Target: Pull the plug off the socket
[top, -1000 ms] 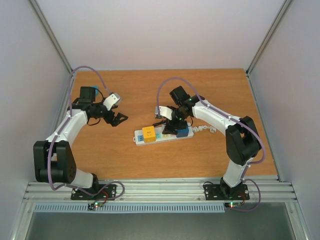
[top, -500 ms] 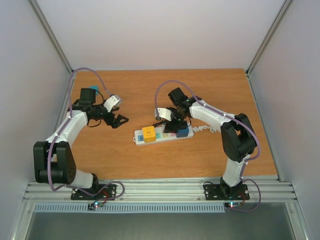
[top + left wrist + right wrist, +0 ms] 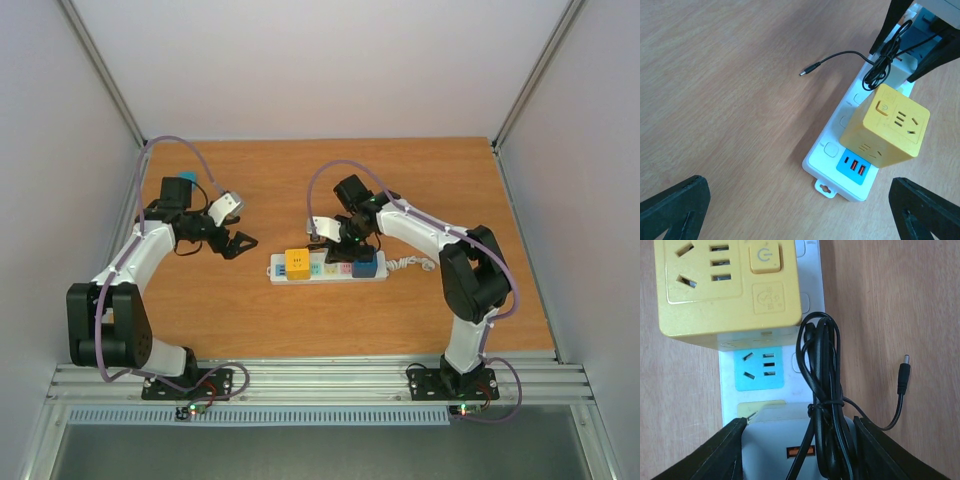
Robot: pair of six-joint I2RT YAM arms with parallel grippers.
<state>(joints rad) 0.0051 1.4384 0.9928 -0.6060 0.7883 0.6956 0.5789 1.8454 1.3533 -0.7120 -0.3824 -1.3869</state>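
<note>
One wooden table [image 3: 250, 310] carries everything. Two arms reach over it from the near edge. The left arm [image 3: 140, 255] bends over the left part of the table, and the left gripper [image 3: 238, 243] hangs there with its jaws spread wide and nothing between them. The right arm [image 3: 430, 235] comes from the right side and reaches down to the socket.

The socket [image 3: 330, 268], a long white strip with pastel outlet faces, lies flat near the middle of the table, and its white cord [image 3: 410, 263] goes out from the right end. A yellow cube adapter [image 3: 297, 264] sits on its left end and a blue cube [image 3: 365, 263] on its right end.

Between the two cubes stands the plug [image 3: 775, 440], a pale grey block. The right gripper [image 3: 799, 430] is over it, and its fingers [image 3: 722, 450] press against both sides of the plug. A black cable [image 3: 822, 390], tied in a loose bundle, lies on top of the plug. Its small barrel tip [image 3: 903, 372] rests on the wood just beside the strip.
</note>
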